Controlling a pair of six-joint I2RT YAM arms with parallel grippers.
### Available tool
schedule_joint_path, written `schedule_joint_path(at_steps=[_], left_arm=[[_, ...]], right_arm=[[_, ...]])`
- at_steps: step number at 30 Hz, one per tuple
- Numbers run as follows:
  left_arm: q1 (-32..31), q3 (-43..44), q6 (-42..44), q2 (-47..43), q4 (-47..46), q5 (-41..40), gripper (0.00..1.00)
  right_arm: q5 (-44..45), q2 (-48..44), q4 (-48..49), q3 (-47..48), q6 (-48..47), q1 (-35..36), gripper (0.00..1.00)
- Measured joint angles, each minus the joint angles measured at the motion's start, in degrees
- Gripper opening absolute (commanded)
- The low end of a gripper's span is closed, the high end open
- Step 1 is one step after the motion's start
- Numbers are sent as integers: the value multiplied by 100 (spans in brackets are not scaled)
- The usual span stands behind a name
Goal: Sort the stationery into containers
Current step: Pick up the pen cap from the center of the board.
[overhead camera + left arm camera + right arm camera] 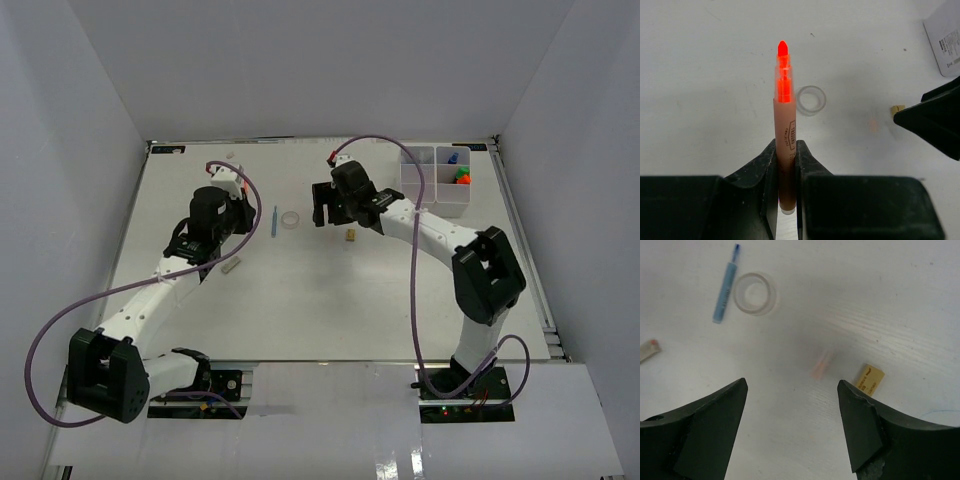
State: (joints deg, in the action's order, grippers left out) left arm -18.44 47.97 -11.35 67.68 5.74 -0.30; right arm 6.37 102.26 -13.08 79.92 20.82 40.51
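Note:
My left gripper point(786, 145) is shut on a pink stick point(786, 125) with a glowing orange-red tip, held well above the table; in the top view this gripper point(243, 212) is left of centre. A clear tape ring point(810, 100) and a small tan block point(897, 109) lie beyond it. My right gripper point(792, 385) is open and empty above bare table, in the top view point(322, 208) right of the ring. Below it lie a thin blue pen point(726, 285), the tape ring point(755, 293) and the tan block point(870, 380). One white organiser box point(437, 195) stands at the back right.
The box holds orange, green and blue items point(460, 172) in its right compartments. A pale short stick point(232, 266) lies by the left arm. A small pale item point(230, 157) lies near the back edge. White walls close in the table on three sides.

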Motion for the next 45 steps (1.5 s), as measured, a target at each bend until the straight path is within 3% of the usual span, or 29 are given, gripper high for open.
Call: schedule_joint_path(at_steps=[6,15,36,42,45], left_arm=[[11,0,15,-195,4,-131,0],[11,0,11,-240,26,-87,0],[33,0,-55,-308,26,323,0],[33,0,-55,-308,22,455,0],[33,0,-55,-308,-13,542,0]], right_arm=[[326,1056,-778,726,293,2,68],[590,1788,-1119,1392,490,11,56],[789,2240,-1366,1563,767,11,40],[822,2339,-1386,1659,833,11,24],[831,2345,-1384,1663,863,11,10]])
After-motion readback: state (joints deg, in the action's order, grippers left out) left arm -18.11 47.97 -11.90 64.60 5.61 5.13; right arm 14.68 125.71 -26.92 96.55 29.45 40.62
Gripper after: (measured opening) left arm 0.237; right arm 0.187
